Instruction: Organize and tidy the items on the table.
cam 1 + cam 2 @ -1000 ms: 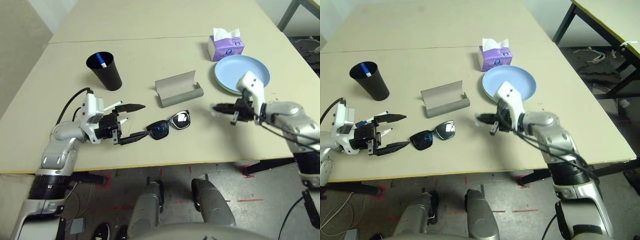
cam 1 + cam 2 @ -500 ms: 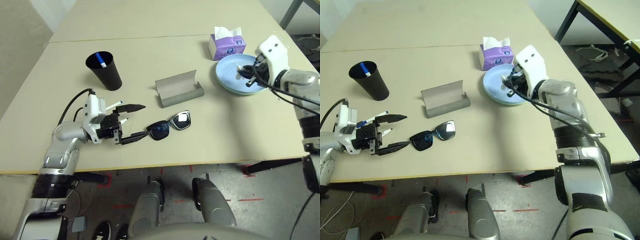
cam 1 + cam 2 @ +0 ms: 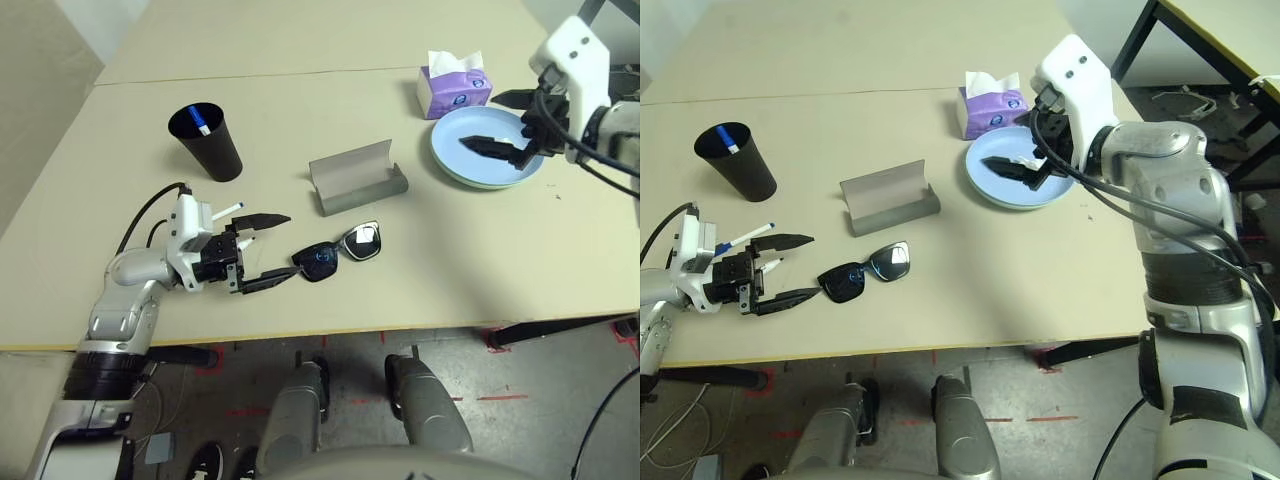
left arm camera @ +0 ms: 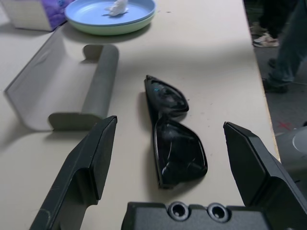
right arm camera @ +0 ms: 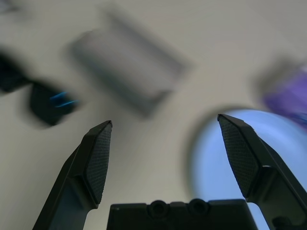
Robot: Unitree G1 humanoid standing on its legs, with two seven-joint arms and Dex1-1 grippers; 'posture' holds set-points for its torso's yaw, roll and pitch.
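The right gripper (image 3: 1025,150) hangs over the stacked plates (image 3: 450,165) with its jaws spread wide and nothing between them; the crumpled tissue (image 4: 116,6) lies loose on the light-blue plate beneath it. The risk here is slight but real: the tissue is feather-light, so a finger brushing it, or a nudge to the plate rim, could flick it back onto the worktop (image 3: 300,110).

The left gripper (image 3: 262,248) is also fully open and holds nothing. It hovers low over the worktop, its two fingers framing the near lens of the black sunglasses (image 4: 173,139), which lie flat with the lenses up. Closing from this pose looks chancy: the frame is thin, smooth and low, so the fingers may skid over it, push it away, or pinch a lens and twist the frame.

A white marker (image 3: 228,210) lies just beside this gripper and could be rolled off by a sideways sweep. Beyond the sunglasses the grey glasses case (image 3: 357,177) stands open; carrying the sunglasses in at a tilt could shove it along. A second marker (image 3: 202,124) already stands in the black cup (image 3: 209,142), well apart.
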